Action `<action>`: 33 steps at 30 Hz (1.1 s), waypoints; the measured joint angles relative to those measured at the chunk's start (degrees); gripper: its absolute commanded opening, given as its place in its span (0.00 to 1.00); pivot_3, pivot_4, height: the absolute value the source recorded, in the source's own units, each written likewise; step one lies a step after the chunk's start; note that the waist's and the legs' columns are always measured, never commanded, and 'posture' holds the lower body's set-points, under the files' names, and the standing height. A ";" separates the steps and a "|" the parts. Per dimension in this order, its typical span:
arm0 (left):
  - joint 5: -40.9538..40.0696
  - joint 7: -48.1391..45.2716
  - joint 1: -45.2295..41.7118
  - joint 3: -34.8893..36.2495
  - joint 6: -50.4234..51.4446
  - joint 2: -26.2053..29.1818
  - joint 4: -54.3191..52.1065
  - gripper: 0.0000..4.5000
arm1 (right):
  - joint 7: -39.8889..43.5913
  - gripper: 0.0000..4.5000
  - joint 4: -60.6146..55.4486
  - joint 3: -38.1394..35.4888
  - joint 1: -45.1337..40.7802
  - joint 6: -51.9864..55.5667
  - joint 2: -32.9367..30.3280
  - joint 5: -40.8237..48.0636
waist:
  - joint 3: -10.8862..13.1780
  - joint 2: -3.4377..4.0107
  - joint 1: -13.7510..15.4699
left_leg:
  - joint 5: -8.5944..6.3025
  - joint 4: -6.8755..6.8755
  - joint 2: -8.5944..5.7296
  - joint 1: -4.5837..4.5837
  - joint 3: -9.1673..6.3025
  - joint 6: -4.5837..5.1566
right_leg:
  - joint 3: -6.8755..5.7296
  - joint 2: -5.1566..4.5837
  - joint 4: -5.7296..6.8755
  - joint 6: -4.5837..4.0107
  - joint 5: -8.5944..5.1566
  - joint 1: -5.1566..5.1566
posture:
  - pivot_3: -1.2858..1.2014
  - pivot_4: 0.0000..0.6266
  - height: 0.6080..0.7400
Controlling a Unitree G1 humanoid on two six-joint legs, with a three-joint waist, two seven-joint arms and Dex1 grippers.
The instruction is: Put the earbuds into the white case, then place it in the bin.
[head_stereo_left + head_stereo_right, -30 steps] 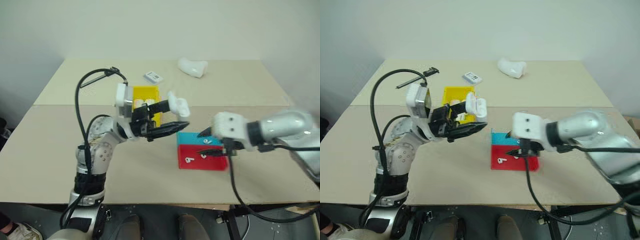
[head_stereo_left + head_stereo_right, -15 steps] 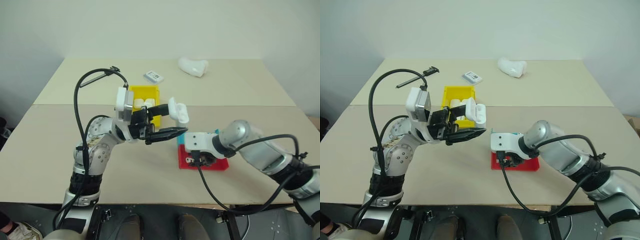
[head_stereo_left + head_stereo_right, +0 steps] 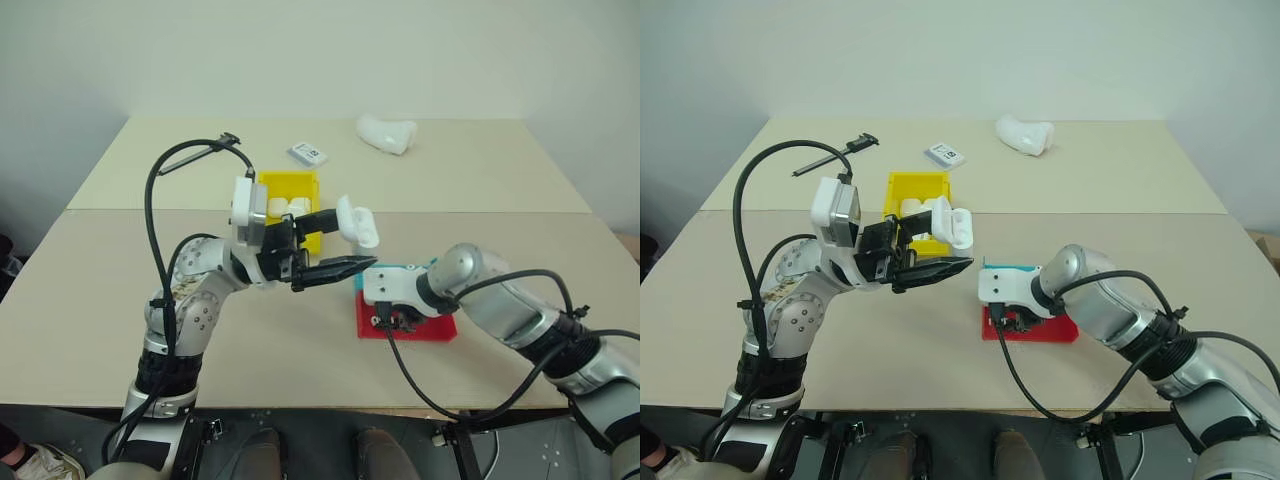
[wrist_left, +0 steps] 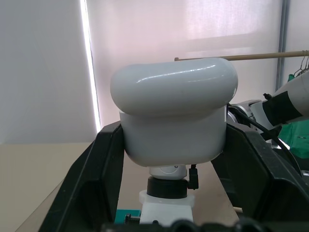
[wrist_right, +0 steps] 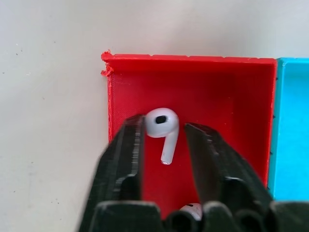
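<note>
Earbud (image 5: 162, 126) between my right fingers (image 5: 126, 150), lying in the red half of the flat teal-and-red tray (image 5: 227, 92): that is what my right gripper (image 5: 164, 145) is lowered over, its two black fingers standing either side of the little white piece, narrowed about it but, as far as I can see, not quite pressing it yet. A second earbud (image 5: 190, 209) peeps up nearer my wrist in the same red compartment. My left gripper (image 4: 174, 145) is clamped on the white case (image 4: 174, 116), held up off the table (image 3: 120, 270) with its lid flipped open (seen from my head, the lid (image 3: 357, 221) tilts up and away). The yellow bin (image 3: 908, 185) sits behind that hand, well apart from the tray. I judge the earbud to be very light, hard and glossy, so it is likely to squirt out sideways if I pinch the rounded head; the better hold looks to be low on the bulb where it meets the stem, fingers square to it, closed gently. It will not bend, but a slip could flick it off the tray. The case is smooth and rounded too, so my left grip across its width seems the right one.
</note>
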 measured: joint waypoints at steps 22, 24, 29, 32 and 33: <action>-3.13 -5.16 -4.25 -0.92 -0.43 -0.47 4.10 0.62 | -18.91 0.14 -22.35 -66.32 16.23 12.13 18.66 38.58 | 0.00 0.00 0.55 | 0.00 -0.04 -0.01 -0.01 -0.03 0.00 | -0.02 -0.01 -0.02 0.01 0.01 0.05 | 0.52 0.24 1.00; -3.09 -5.16 -4.89 -1.25 -0.63 -1.12 4.68 0.62 | -23.11 0.14 -23.49 -69.61 15.82 14.35 20.79 46.45 | 0.00 0.00 0.26 | 0.00 -0.11 -0.01 0.02 -0.05 0.00 | -0.02 0.00 -0.02 0.00 0.01 0.05 | 0.52 0.24 1.00; -3.05 -4.83 -5.07 -2.47 -1.07 -2.38 4.78 0.62 | -32.99 0.14 -27.50 -69.30 15.81 15.11 23.04 60.71 | 0.00 0.01 -0.25 | 0.00 -0.16 -0.02 0.00 -0.06 0.00 | 0.02 0.00 -0.04 0.01 0.00 0.02 | 0.52 0.24 1.00; -2.94 -4.33 -5.09 -2.66 -1.09 -2.38 4.87 0.62 | -36.82 0.14 -28.90 -65.74 15.70 14.70 22.52 64.17 | 0.00 0.01 -0.26 | 0.00 -0.16 -0.02 0.01 -0.08 0.00 | 0.01 0.00 -0.03 0.01 0.00 0.03 | 0.52 0.24 1.00; -2.68 -4.22 -5.09 -2.68 -1.09 -2.36 4.88 0.62 | -38.12 0.14 -28.83 -64.85 15.37 14.31 22.49 65.38 | 0.00 0.01 -0.25 | 0.00 -0.16 -0.03 0.01 -0.08 0.00 | 0.02 0.00 -0.03 0.01 0.00 0.03 | 0.52 0.24 1.00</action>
